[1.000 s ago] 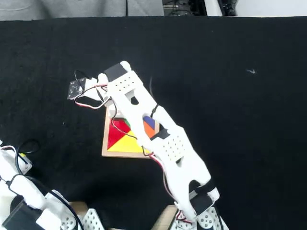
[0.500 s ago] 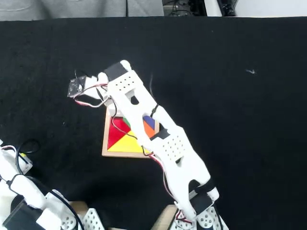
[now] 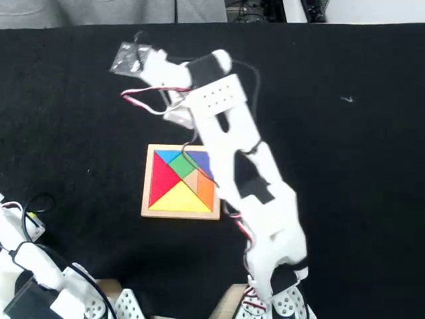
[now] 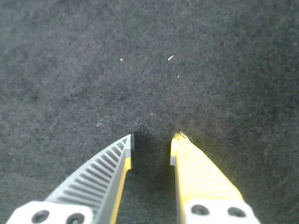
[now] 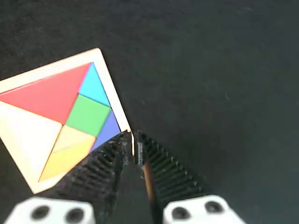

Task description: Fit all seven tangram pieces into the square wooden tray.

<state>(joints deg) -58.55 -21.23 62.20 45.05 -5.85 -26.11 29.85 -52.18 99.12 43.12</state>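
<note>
The square wooden tray (image 3: 180, 214) lies left of the table's middle, with coloured tangram pieces lying flat inside it: a red triangle (image 3: 161, 181), a yellow triangle (image 3: 178, 198), and cyan, green (image 3: 182, 165), blue, tan and orange pieces. My right gripper (image 3: 178, 114) hangs raised beyond the tray's far edge. In the right wrist view the right gripper (image 5: 133, 137) is shut with nothing in it, its tips by a corner of the tray (image 5: 56, 66) next to the blue piece (image 5: 108, 128). My left gripper (image 4: 152, 140) stands open over bare black cloth.
Black cloth (image 3: 345, 166) covers the whole table. The left arm (image 3: 26, 262) rests at the near left corner. The right arm (image 3: 255, 193) stretches from the near edge past the tray's right side.
The right arm has risen and swung away from over the tray toward the far side, uncovering the pieces in it. The left arm has not moved.
</note>
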